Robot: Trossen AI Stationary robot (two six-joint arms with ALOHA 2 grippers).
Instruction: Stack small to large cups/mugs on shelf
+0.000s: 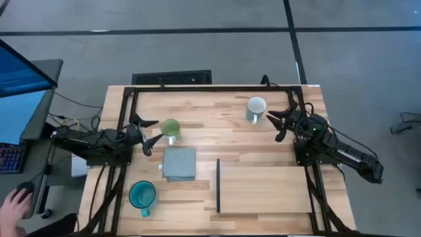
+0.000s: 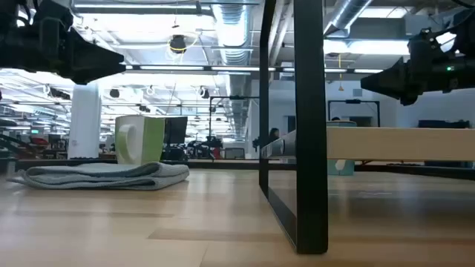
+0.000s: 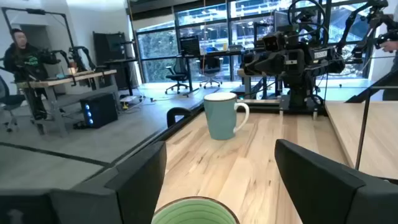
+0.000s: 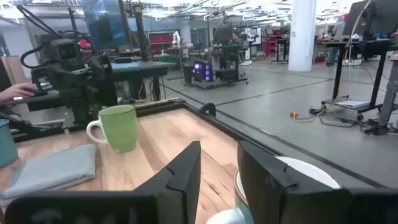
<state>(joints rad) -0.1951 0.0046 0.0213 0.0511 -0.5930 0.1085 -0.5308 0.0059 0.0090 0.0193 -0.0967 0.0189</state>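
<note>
The light green mug [image 1: 170, 128] stands upright on the table at the left; its rim [image 3: 194, 213] shows between the fingers of my left gripper [image 1: 151, 132], which is open just to its left without touching it. The grey-green mug [image 1: 256, 108] stands at the far right. My right gripper [image 1: 277, 126] is open just to its right and a little nearer, with the mug's rim [image 4: 308, 171] beside one finger. The teal mug [image 1: 143, 195] stands at the near left. The shelf [image 1: 266, 187], with its black strip [image 1: 218, 185], stands at the near right.
A grey folded cloth [image 1: 179, 163] lies between the green mug and the shelf. In the low view the shelf [image 2: 401, 142] is a raised panel on a black frame [image 2: 310, 126]. A person's hand [image 1: 14, 201] rests on a mouse off the table's left.
</note>
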